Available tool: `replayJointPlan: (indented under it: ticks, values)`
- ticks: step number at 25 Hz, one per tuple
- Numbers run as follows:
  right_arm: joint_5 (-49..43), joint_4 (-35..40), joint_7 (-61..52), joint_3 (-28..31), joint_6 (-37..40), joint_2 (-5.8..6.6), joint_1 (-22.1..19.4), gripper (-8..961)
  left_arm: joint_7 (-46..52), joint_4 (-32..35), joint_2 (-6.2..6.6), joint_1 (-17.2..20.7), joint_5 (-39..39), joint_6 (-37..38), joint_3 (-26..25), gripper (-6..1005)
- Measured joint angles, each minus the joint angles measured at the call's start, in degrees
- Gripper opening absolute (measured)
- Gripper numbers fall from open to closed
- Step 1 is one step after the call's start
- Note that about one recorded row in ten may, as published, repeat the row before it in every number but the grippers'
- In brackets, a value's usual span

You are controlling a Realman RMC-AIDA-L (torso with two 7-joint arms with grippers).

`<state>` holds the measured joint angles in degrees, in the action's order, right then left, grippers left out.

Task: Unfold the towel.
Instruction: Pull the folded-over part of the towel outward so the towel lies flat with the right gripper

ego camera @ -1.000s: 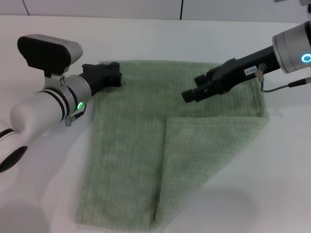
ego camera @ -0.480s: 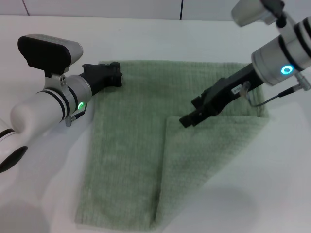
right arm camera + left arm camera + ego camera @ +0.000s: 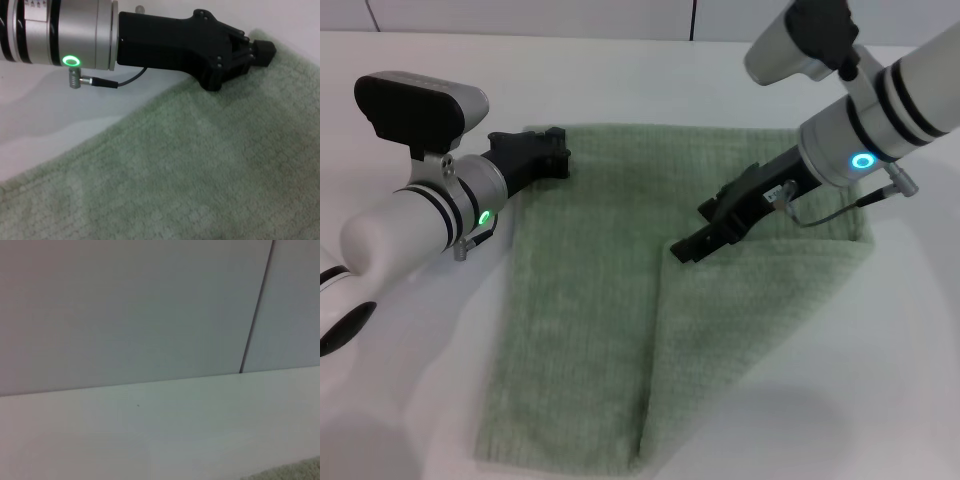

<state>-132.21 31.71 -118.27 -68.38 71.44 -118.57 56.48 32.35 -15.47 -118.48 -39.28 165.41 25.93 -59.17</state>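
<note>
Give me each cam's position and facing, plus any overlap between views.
Head: on the robot's head, looking forward and down at the towel on the white table; both arms show, left pincer at the towel's far left corner, right pincer at the folded flap's corner.
Left wrist: low over the table, facing the back wall; none of its own arm shows, only a sliver of towel.
Right wrist: above the towel, facing the left pincer.
Shared: head and right wrist both show the left pincer on the towel.

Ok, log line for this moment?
towel: one corner folded over | left gripper: at far-left corner | right gripper: at flap's corner | table
</note>
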Motion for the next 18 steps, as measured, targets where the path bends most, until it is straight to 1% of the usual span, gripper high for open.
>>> replayJointPlan:
  ticks: [2,7,18]
  values:
    - [0.1,-2.2,0.2,-1.1,-1.5,-0.23,1.3,762,0.0,0.0,0.00,0.0,0.0,0.0,-0.1,-1]
    - [0.4,-4.6,0.3,-2.9,-3.3,-0.73,2.9,753,0.1,0.0,0.00,-0.1,0.0,0.0,-0.1,-1]
    - [1.1,-4.9,0.4,-4.6,-3.5,-0.90,3.4,732,0.1,0.0,0.00,-0.3,0.0,0.0,-0.1,-2]
